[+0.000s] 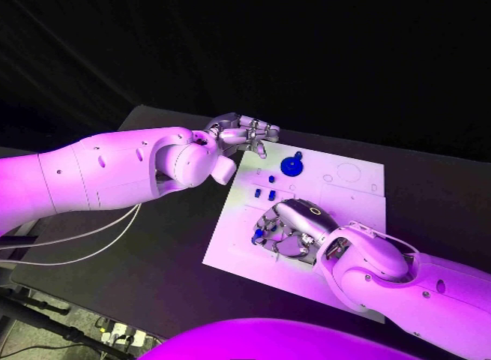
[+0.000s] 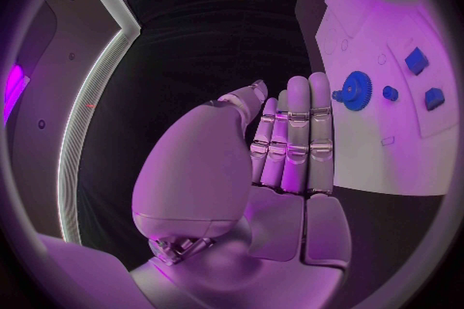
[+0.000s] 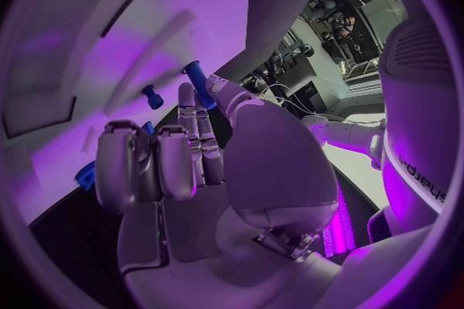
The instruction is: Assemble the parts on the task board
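A black table [image 1: 148,247] carried one white board [image 1: 353,187] at its middle, and two white arms reached over it. The left hand [image 1: 243,135] hovered past the board's far-left corner, off the plate, its fingers [image 2: 300,139] straight, held together and grasping nothing. The right hand [image 1: 291,229] lay low over the board's near-left part, among small blue parts; its fingers [image 3: 159,162] pinched one.

One blue gear [image 1: 294,164] stood on the board near the left hand. Two small blue blocks [image 1: 264,194] sat between the gear and the right hand. The right fingertips held one blue peg, a second stood close by, and another blue piece [image 1: 257,237] showed at the hand's edge.

The likely risk was that the right hand, working blind over crowded parts, could knock a peg over or drag a loose piece out of place. The left hand could also brush the gear if it swung inward.
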Tool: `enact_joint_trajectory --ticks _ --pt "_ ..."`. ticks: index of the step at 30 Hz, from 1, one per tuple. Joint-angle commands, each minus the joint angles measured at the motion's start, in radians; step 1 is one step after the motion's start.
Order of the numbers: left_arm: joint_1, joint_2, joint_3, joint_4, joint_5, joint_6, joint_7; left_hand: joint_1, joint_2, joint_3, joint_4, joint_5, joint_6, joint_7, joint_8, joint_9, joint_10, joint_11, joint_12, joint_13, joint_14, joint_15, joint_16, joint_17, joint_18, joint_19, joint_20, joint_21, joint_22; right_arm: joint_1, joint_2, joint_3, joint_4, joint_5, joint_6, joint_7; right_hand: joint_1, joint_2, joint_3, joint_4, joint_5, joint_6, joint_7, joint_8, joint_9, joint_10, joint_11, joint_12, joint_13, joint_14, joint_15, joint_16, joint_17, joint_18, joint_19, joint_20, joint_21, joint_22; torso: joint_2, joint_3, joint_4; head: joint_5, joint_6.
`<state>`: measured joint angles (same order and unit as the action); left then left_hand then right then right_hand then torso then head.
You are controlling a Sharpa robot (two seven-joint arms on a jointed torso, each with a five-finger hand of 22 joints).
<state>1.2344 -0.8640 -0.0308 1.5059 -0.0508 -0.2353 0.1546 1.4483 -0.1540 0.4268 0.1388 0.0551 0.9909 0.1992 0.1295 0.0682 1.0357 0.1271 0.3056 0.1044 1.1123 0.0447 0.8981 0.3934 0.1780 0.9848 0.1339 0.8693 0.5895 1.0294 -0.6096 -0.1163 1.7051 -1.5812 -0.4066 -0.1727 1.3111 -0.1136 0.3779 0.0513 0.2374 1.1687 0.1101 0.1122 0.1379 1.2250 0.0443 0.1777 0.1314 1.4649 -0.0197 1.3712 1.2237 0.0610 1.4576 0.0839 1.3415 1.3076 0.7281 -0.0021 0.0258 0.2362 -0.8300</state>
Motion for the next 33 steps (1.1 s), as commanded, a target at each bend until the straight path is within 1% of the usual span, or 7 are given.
enact_joint_trajectory --ticks 1,8,13,19,21,29,33 --pt "0.001 0.002 0.000 0.002 -0.004 0.019 0.003 -0.006 0.001 -0.006 -0.002 0.001 -0.008 -0.001 0.004 -0.001 -0.009 -0.001 0.006 0.001 -0.006 0.003 -0.003 -0.001 0.006 0.003 0.004 -0.004 -0.001 -0.002 0.002 -0.002 -0.004 -0.019 0.015 -0.015 -0.001 0.011 0.007 0.001 0.003 0.005 0.000 0.003 0.001 0.001 0.005 -0.007 0.001 0.045 -0.007 0.005 0.001 -0.008 0.002 -0.003 -0.003 0.156 0.000 0.0000 0.0006 0.000 0.000" --pt "0.001 0.001 0.000 0.003 -0.004 0.021 0.000 -0.007 0.002 -0.007 -0.001 0.001 -0.009 0.000 0.005 -0.001 -0.011 0.000 0.007 0.001 -0.006 0.003 -0.004 -0.001 0.006 0.003 0.004 -0.004 -0.002 -0.002 0.005 -0.002 -0.007 -0.036 0.007 -0.029 -0.001 0.011 0.007 0.001 0.003 0.005 0.000 0.003 0.001 0.001 0.005 -0.007 0.001 0.045 -0.007 0.005 0.001 -0.008 0.002 -0.003 -0.003 0.156 0.000 -0.0005 0.0005 0.000 0.001" --pt "0.001 0.001 0.000 0.003 -0.004 0.023 -0.002 -0.009 0.002 -0.008 0.000 0.001 -0.010 0.000 0.005 -0.001 -0.012 0.000 0.007 0.001 -0.007 0.004 -0.004 -0.001 0.006 0.003 0.004 -0.005 -0.002 -0.002 0.010 -0.002 -0.010 -0.051 -0.006 -0.040 -0.001 0.012 0.007 0.002 0.003 0.005 0.000 0.003 0.001 0.001 0.005 -0.007 0.001 0.045 -0.006 0.005 0.001 -0.008 0.002 -0.003 -0.003 0.156 0.000 0.0003 0.0004 0.000 0.003" --pt "0.001 0.001 0.000 0.003 -0.004 0.024 -0.003 -0.009 0.002 -0.008 0.000 0.001 -0.011 0.000 0.005 -0.001 -0.012 0.000 0.008 0.001 -0.007 0.004 -0.004 -0.002 0.006 0.003 0.004 -0.006 -0.002 -0.002 0.014 -0.002 -0.011 -0.056 -0.006 -0.045 -0.001 0.012 0.007 0.002 0.003 0.005 0.000 0.003 0.002 0.002 0.006 -0.007 0.001 0.045 -0.006 0.005 0.001 -0.009 0.003 -0.003 -0.003 0.156 0.000 -0.0002 0.0004 -0.001 0.004" --pt "0.001 0.001 0.000 0.003 -0.004 0.024 -0.003 -0.009 0.002 -0.008 0.000 0.001 -0.011 0.000 0.005 -0.001 -0.012 0.000 0.008 0.001 -0.007 0.004 -0.004 -0.002 0.006 0.003 0.004 -0.006 -0.002 -0.002 0.016 -0.002 -0.011 -0.057 0.002 -0.046 -0.002 0.012 0.007 0.002 0.003 0.005 0.000 0.003 0.002 0.002 0.006 -0.007 0.001 0.045 -0.006 0.005 0.001 -0.009 0.003 -0.003 -0.002 0.156 0.000 0.0000 -0.0002 0.000 0.004" --pt "0.001 0.001 0.000 0.003 -0.004 0.023 -0.005 -0.009 0.002 -0.008 0.000 0.001 -0.011 0.000 0.005 -0.001 -0.012 0.000 0.008 0.001 -0.007 0.004 -0.004 -0.002 0.006 0.003 0.004 -0.006 -0.002 -0.002 0.018 -0.005 -0.008 -0.065 0.062 -0.059 -0.012 0.003 -0.002 0.006 0.000 0.001 0.002 0.001 0.004 0.001 0.008 -0.010 0.002 0.044 -0.005 0.003 -0.003 -0.007 -0.001 -0.002 -0.010 0.154 0.000 -0.0001 0.0004 0.000 0.004" --pt "0.001 0.001 0.000 0.003 -0.004 0.024 -0.006 -0.009 0.002 -0.008 0.000 0.001 -0.011 0.000 0.005 -0.001 -0.012 0.000 0.008 0.001 -0.007 0.004 -0.004 -0.002 0.006 0.003 0.004 -0.006 -0.002 -0.002 0.016 -0.006 -0.007 -0.077 0.083 -0.070 -0.016 0.000 -0.005 0.008 0.001 0.000 0.003 0.000 0.004 0.001 0.008 -0.011 0.002 0.044 -0.004 0.002 -0.005 -0.007 -0.001 -0.002 -0.012 0.153 0.000 0.0000 0.0001 0.000 0.004"
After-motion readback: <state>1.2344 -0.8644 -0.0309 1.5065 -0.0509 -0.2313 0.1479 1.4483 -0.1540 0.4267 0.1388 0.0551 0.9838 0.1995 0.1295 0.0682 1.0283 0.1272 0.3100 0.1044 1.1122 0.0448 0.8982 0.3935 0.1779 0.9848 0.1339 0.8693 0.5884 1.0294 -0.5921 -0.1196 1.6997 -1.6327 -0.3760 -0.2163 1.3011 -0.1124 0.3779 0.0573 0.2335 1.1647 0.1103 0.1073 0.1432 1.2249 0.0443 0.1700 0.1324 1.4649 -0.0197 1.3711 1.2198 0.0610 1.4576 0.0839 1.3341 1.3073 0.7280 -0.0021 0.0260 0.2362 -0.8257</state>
